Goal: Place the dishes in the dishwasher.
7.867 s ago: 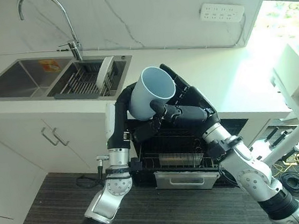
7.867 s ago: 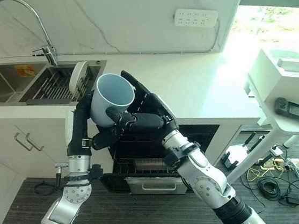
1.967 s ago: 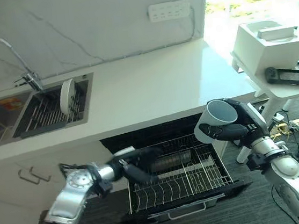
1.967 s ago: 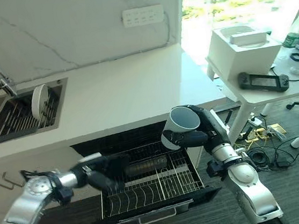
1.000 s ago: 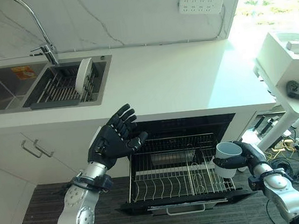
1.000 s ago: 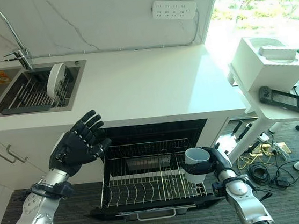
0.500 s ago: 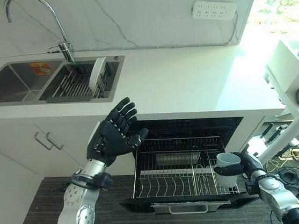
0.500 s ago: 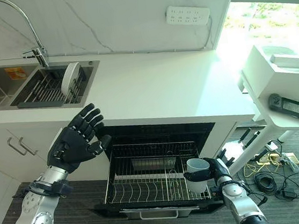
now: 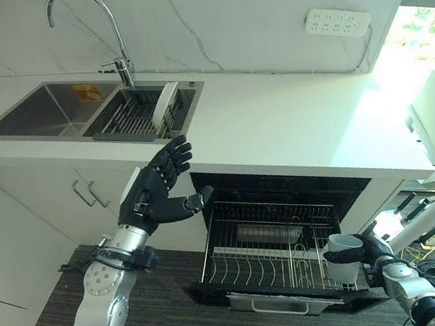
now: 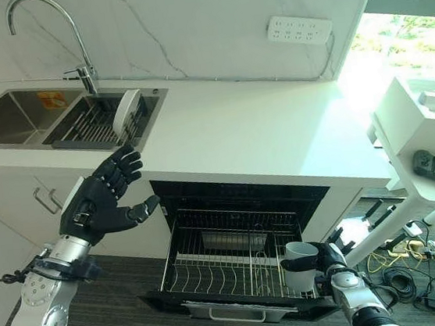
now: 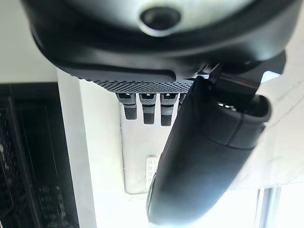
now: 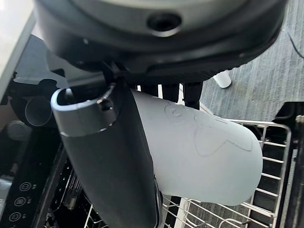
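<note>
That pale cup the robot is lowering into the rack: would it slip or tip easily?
Probably a little slippery: the cup looks smooth and glazed, so the right robot hand wraps round it. It seems rigid and likely breakable. Tall and open-topped, it could tip on the dishwasher rack wires.

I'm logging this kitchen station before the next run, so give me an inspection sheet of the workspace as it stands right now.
Surface: white countertop, bare.
Job's things: pale mug upright over the right end of the pulled-out dishwasher rack; white plate on edge in the sink rack.
Clutter: nothing seen on the counter.
Hands: right hand curled round the mug; left hand raised, fingers spread, holding nothing.
Cables: loose cables on the floor at right.
Surroundings: faucet, wall socket strip, white side table.
</note>
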